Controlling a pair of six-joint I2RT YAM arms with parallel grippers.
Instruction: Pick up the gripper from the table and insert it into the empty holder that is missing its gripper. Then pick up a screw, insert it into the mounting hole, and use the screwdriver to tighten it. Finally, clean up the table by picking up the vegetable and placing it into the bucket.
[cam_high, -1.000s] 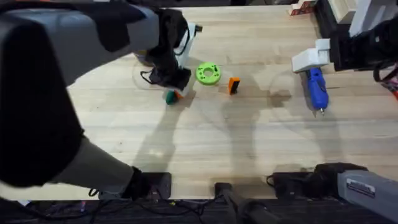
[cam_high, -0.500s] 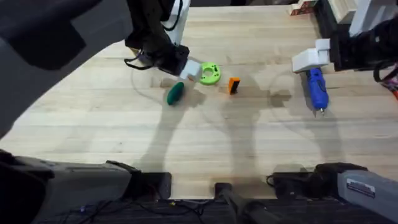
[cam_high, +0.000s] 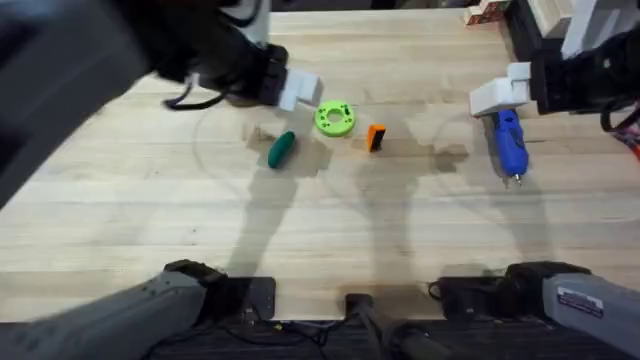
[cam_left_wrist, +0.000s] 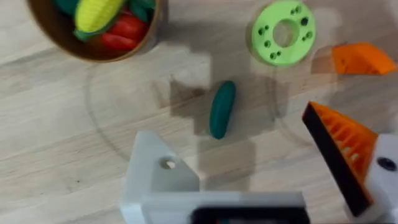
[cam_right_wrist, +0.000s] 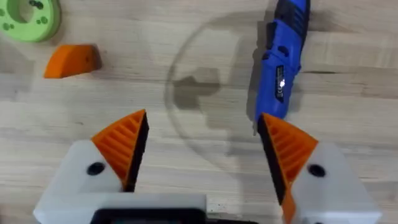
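— Where's the small orange plastic finger piece?

— On the table between the green ring and the blue powered screwdriver. Your right gripper is spread and empty off to the right of it; centre over the piece before you descend.

— And the left gripper?

— One holder bare; I cannot tell its spread.

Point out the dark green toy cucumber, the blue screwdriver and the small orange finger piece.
Dark green toy cucumber (cam_left_wrist: 221, 109), left wrist view, mid-body.
Blue screwdriver (cam_high: 509, 141), overhead view, barrel.
Small orange finger piece (cam_right_wrist: 72, 60), right wrist view, top face.
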